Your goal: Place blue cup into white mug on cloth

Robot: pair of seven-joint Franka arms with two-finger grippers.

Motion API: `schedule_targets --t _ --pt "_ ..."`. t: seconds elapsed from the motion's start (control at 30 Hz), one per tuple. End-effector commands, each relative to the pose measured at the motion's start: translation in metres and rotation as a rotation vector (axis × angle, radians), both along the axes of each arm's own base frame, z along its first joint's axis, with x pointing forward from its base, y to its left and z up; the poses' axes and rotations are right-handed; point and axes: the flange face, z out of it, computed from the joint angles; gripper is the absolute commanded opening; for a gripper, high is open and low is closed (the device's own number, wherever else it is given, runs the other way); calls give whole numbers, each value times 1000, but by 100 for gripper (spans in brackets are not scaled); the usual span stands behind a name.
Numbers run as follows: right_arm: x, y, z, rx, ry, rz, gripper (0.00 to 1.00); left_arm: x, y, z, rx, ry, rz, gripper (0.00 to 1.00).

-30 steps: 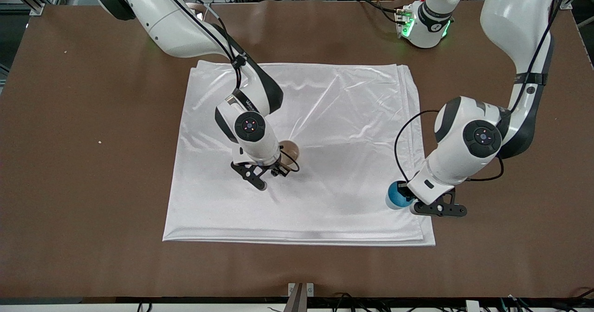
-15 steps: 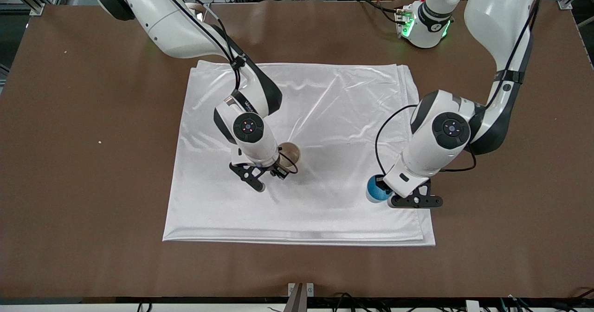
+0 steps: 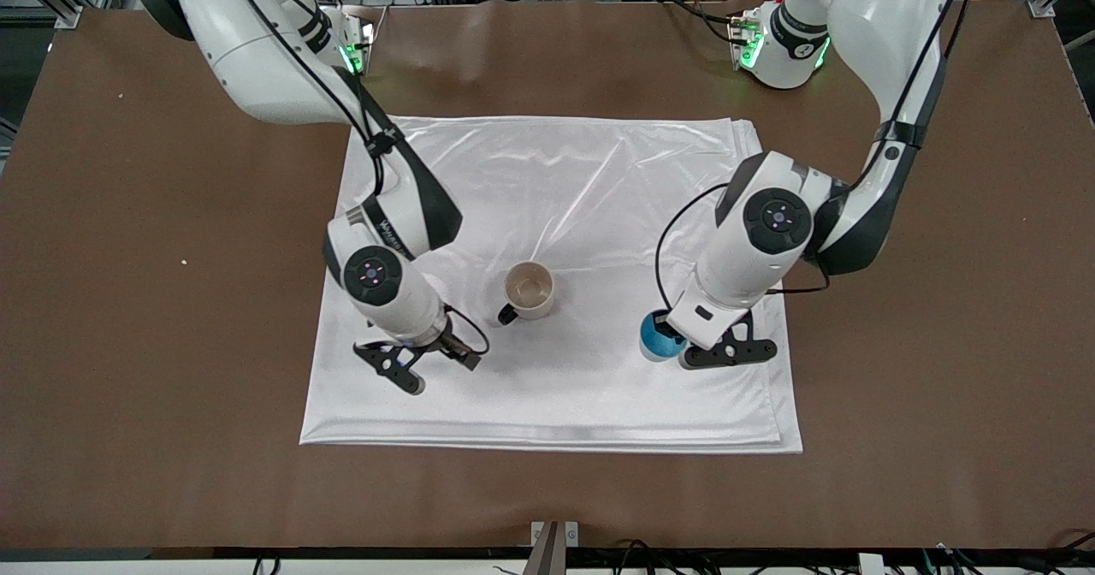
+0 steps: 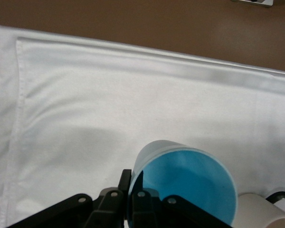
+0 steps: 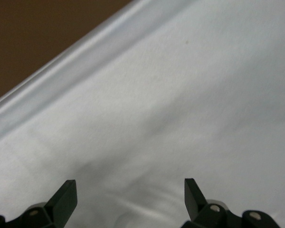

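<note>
The white mug (image 3: 528, 291) stands upright on the cloth (image 3: 582, 181) near its middle, black handle toward the front camera. My left gripper (image 3: 676, 348) is shut on the rim of the blue cup (image 3: 657, 337) and holds it upright over the cloth, toward the left arm's end from the mug. In the left wrist view the left gripper (image 4: 131, 183) pinches the blue cup (image 4: 185, 183) by its wall, and the mug (image 4: 261, 213) shows just past it. My right gripper (image 3: 425, 363) is open and empty over the cloth, beside the mug toward the right arm's end. The right wrist view shows the open right gripper (image 5: 129, 194) above bare cloth (image 5: 171, 95).
The brown table (image 3: 128, 301) surrounds the cloth on all sides. The cloth's folded edge (image 3: 556, 442) runs along the side nearest the front camera. A metal bracket (image 3: 554, 536) sits at the table's near edge.
My right gripper has let go of the mug and moved off toward the right arm's end, uncovering it. My left gripper has carried the blue cup over the cloth toward the mug.
</note>
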Motion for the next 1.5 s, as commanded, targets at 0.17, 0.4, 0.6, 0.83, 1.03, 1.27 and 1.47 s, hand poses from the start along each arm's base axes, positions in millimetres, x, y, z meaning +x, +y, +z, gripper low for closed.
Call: schedule_targets --t 0.17,0.4,0.6,0.83,1.03,1.27,1.47 --pt "40 -102 14 -23 -8 174 100 -51 -83 20 -20 1 75 0" --pt "51 -171 25 -40 32 297 100 -77 -133 19 -50 11 136 0" --pt "56 -228 32 -48 46 389 100 -93 -157 8 -49 24 130 0" --pt "38 -251 39 -54 102 429 100 -100 -168 -5 -48 36 120 0" --pt "-2 -251 58 -73 100 443 100 -103 -183 -13 -69 30 117 0" --pt "-67 -253 97 -103 118 453 100 -105 -189 -25 -81 26 100 0" --pt "-107 -256 123 -124 115 455 100 -104 -192 -38 -94 24 104 0"
